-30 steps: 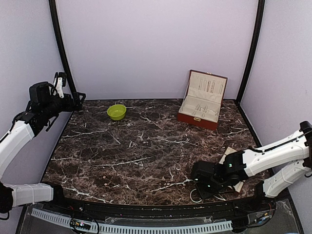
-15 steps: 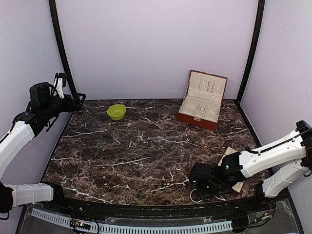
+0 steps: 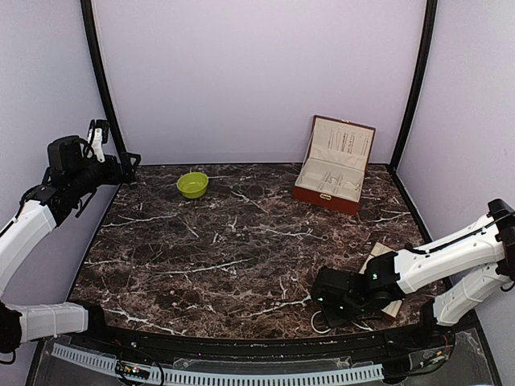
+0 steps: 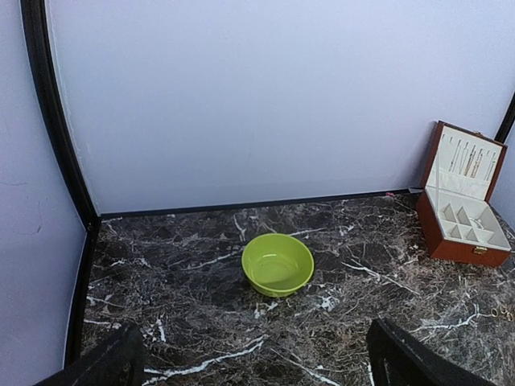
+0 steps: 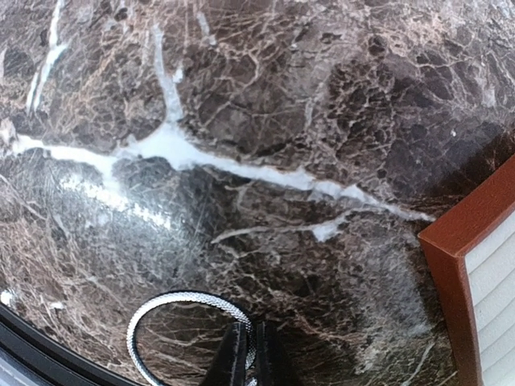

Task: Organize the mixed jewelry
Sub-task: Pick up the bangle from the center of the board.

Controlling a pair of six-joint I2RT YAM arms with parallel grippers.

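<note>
A thin silvery hoop (image 5: 185,299) from the mixed jewelry lies flat on the marble by the table's near edge, seen from above as a pale ring (image 3: 320,324). My right gripper (image 5: 251,331) is down on it, one finger inside the hoop and one outside, shut on its right rim. From above, the right gripper (image 3: 334,310) sits low at the front right. My left gripper (image 3: 113,149) hangs high at the far left, wide open and empty, and its fingers (image 4: 406,358) frame the lower corners of the left wrist view.
A lime-green bowl (image 3: 192,184) (image 4: 278,264) sits at the back left. An open brown jewelry box (image 3: 334,165) (image 4: 463,209) stands at the back right. A beige slotted tray with a brown edge (image 5: 475,265) (image 3: 376,256) lies just right of my right gripper.
The right gripper's jaws have closed onto the hoop's rim and the arm has edged slightly to the left. The left arm has not moved.
</note>
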